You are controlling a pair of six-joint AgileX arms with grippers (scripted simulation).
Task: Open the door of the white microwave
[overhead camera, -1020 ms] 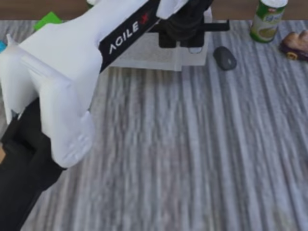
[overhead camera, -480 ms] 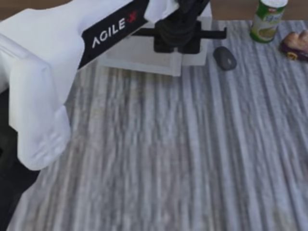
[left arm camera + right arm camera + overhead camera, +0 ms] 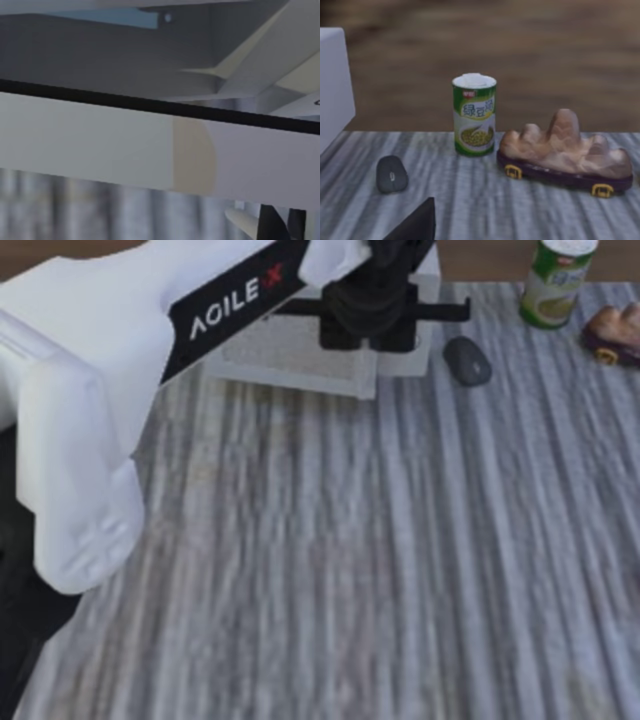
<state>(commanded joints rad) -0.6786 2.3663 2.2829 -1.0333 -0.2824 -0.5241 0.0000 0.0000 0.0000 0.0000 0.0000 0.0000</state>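
Note:
The white microwave (image 3: 428,282) stands at the table's back edge, largely under my left arm; one white side of it shows in the right wrist view (image 3: 332,85). Its door (image 3: 290,362), white with a grey mesh window, is swung a little way out from the front. My left gripper (image 3: 372,338) reaches down over the door's free right edge and is shut on it, one black finger on each side. The left wrist view sits very close to the white door panel (image 3: 100,140), with a dark cavity behind it. My right arm is parked out of the top view.
A dark grey mouse (image 3: 466,360) lies just right of the microwave. A green can (image 3: 555,280) and a brown rock ornament on a purple base (image 3: 612,332) stand at the back right. My left arm's white body (image 3: 90,420) covers the table's left side.
Since one second ago my left arm has swung to the left and the door's free edge has come slightly forward with the gripper. Over the last half second almost nothing moved.

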